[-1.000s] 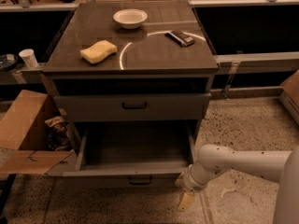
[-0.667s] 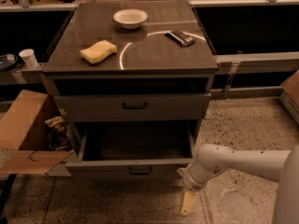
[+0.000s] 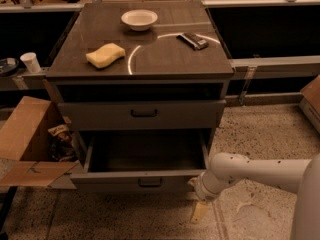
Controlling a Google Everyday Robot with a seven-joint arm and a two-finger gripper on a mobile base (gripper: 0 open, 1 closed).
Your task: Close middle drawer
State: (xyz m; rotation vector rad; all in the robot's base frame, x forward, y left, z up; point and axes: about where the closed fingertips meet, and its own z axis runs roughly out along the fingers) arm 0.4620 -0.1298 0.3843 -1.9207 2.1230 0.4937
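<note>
The robot's white arm (image 3: 260, 171) reaches in low from the right, its wrist bent just beside the near right corner of the middle drawer (image 3: 110, 182), which stands pulled well out of the grey cabinet (image 3: 220, 111). The gripper (image 3: 199, 212) points down at the speckled floor (image 3: 260, 129); it is open.

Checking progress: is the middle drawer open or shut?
Open: the middle drawer juts out, its bare inside showing. The hand hangs low by its front corner.
</note>
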